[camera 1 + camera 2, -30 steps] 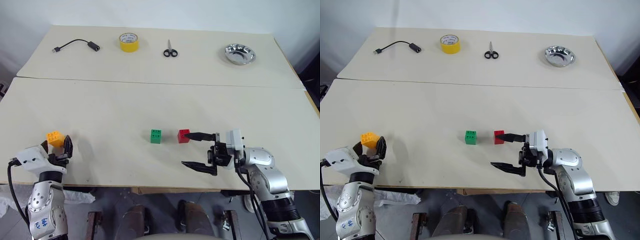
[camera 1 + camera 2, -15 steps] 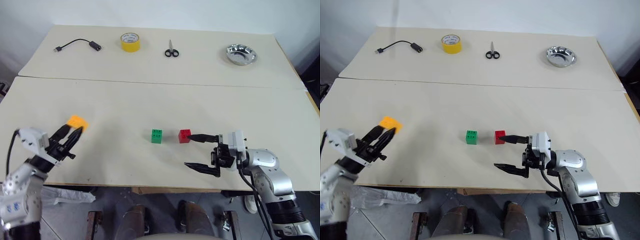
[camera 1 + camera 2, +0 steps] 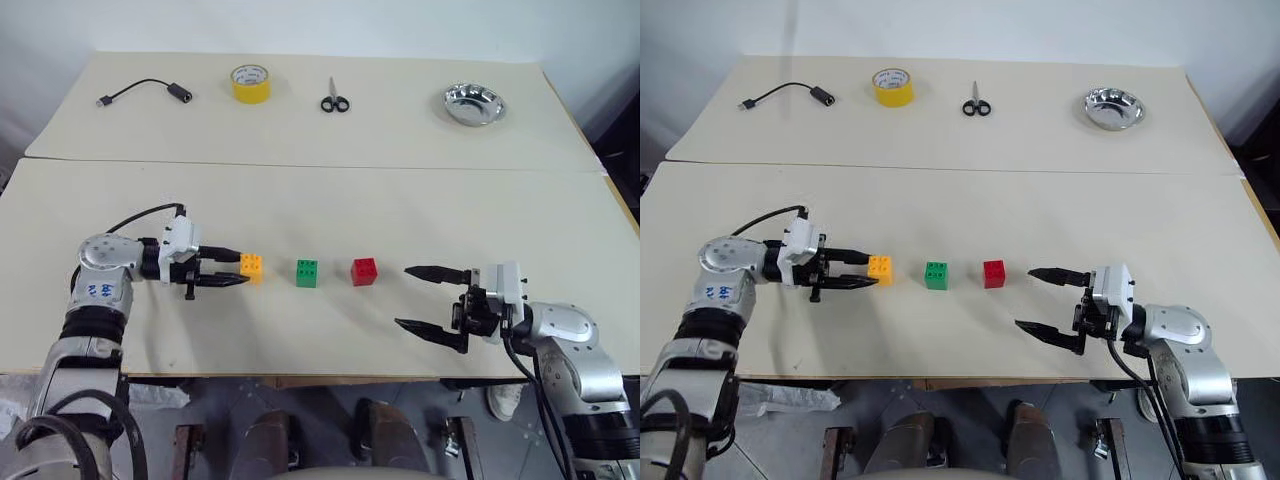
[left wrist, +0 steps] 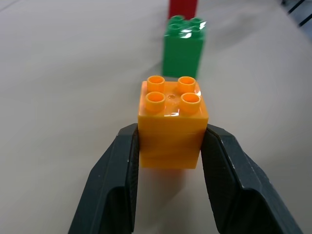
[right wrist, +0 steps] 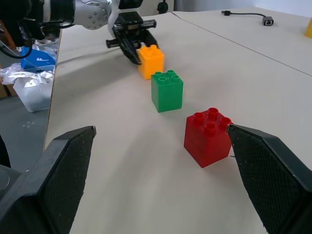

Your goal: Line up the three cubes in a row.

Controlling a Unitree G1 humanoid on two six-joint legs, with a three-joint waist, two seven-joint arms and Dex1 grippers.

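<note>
Table (image 3: 400, 200) carries green cube (image 3: 308, 273) and red cube (image 3: 364, 271) side by side; left gripper (image 3: 240, 274), clamped on orange cube (image 3: 251, 267), holds it just left of green, in line. Right gripper (image 3: 419, 298) waits spread wide, empty.

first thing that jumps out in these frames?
Three bright blocks in a row near the table's front: orange block, green block, red block. The left gripper is shut on the orange one at the row's left end. The right gripper hangs open, apart from the red block.
</note>
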